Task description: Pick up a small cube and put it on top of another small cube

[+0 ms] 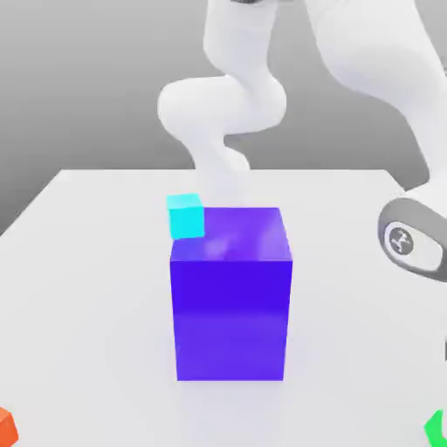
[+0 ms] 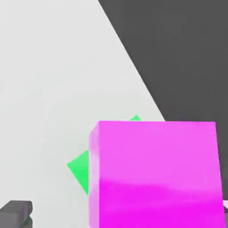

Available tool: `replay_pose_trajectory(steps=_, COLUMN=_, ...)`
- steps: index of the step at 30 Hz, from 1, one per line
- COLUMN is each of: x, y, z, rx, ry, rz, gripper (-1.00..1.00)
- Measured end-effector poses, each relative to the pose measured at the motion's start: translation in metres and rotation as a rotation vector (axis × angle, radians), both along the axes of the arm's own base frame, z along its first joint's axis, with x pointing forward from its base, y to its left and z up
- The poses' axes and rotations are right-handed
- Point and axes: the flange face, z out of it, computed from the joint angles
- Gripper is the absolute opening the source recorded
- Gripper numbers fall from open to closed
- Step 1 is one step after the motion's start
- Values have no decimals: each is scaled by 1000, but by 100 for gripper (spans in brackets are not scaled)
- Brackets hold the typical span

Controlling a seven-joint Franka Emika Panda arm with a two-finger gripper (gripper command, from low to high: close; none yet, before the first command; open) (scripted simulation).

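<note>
Over the green cube (image 2: 80, 169), in the hand view, sits the magenta cube (image 2: 156, 173), nearer to the camera and covering much of the green one, whose corners poke out at an angle to it. The hand (image 2: 121, 214) is open, its fingers (image 2: 17, 213) spread wider than the magenta cube; there is a plain gap on one side, while on the other the finger lies very near the cube, and whether it touches I cannot tell. Near the edge of the worktop (image 2: 49, 89), the two cubes line up as a stack would, but from above it is unclear whether the upper one rests flat on the lower. In the exterior view, the arm (image 1: 367, 52) reaches down the right side, well apart from the blue-violet block (image 1: 229, 319) with the cyan cube (image 1: 185, 216) on its top, and an orange cube (image 1: 7, 428) lies at the lower left. The step in hand looks like the release at the end of the placing. If the magenta cube is properly supported, the next move calls for a slow, straight lift, with the fingers kept wide and the near one not brushing the cube, since a sideways nudge could twist or topple it.
</note>
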Motion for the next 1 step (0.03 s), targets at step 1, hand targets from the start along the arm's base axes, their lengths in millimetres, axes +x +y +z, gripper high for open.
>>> replay_pose_trajectory(steps=1, x=0, y=0, z=16, rx=0, ry=0, rz=0, gripper=100)
